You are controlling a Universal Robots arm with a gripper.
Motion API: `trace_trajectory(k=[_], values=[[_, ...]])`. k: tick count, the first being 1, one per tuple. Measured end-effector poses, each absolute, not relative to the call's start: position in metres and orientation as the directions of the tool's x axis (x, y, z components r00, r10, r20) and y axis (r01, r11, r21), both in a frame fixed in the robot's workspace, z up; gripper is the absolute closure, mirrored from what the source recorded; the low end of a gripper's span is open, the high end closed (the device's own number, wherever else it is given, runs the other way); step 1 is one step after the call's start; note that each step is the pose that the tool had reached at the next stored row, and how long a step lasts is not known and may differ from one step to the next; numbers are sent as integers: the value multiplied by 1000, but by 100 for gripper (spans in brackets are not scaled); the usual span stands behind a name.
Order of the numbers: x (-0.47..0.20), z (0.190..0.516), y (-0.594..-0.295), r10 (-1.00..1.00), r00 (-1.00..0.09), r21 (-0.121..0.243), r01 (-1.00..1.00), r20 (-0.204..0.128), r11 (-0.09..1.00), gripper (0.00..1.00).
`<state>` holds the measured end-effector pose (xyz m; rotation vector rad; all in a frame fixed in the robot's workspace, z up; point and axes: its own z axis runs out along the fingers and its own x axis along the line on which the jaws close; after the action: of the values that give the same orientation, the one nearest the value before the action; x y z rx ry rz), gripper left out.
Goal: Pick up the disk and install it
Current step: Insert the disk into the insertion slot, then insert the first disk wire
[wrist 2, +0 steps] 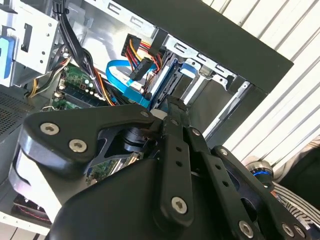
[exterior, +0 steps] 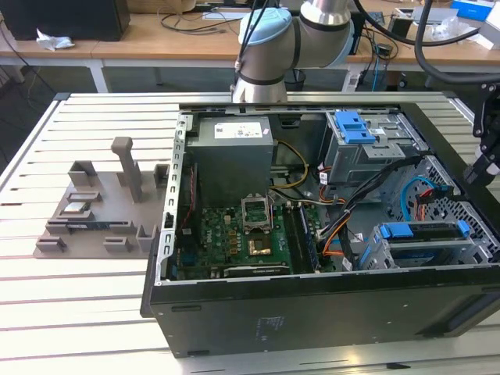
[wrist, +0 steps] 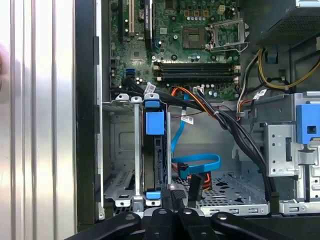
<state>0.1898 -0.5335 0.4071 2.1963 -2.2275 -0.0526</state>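
The disk [exterior: 426, 232] sits edge-on in the lower drive bay of the open computer case [exterior: 312, 301], at the exterior view's right, with its blue rails showing. In the first wrist view the disk [wrist: 153, 150] stands between the bay's metal walls, a blue tab at each end. My gripper [wrist: 175, 192] hovers just off the disk's near end, its black fingers drawn together with nothing between them. In the second wrist view the fingertips [wrist 2: 172, 107] point at the disk [wrist 2: 167, 80]. In the exterior view the gripper [exterior: 473, 172] hangs over the case's right end.
A grey power supply [exterior: 233, 148] and the green motherboard [exterior: 250, 234] fill the case's left half. An upper drive cage with a blue latch [exterior: 355, 129] stands behind. Blue, orange and black cables [wrist: 200, 165] lie beside the bay. A grey fixture [exterior: 101, 207] sits on the slatted table.
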Motion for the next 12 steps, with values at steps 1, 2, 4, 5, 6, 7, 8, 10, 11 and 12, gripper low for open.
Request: trace_trajectory(k=[1, 2, 4, 5, 6, 7, 8, 10, 11, 12], values=[[190, 407, -533, -1000, -14, 33, -999, -14, 14, 89], [190, 407, -534, -1000, -14, 33, -999, -14, 14, 89], [190, 407, -533, -1000, -14, 33, -999, -14, 14, 89], [190, 407, -533, -1000, -14, 33, -999, -14, 14, 89], [190, 407, -533, -1000, -14, 33, -999, -14, 14, 89], [190, 407, -533, -1000, -14, 33, -999, -14, 14, 89], [190, 407, -534, -1000, -14, 33, -999, -14, 14, 89], [190, 407, -533, -1000, -14, 33, -999, -14, 14, 89], [190, 407, -534, -1000, -14, 33, -999, -14, 14, 89], [190, 407, -533, -1000, -14, 33, -999, -14, 14, 89]])
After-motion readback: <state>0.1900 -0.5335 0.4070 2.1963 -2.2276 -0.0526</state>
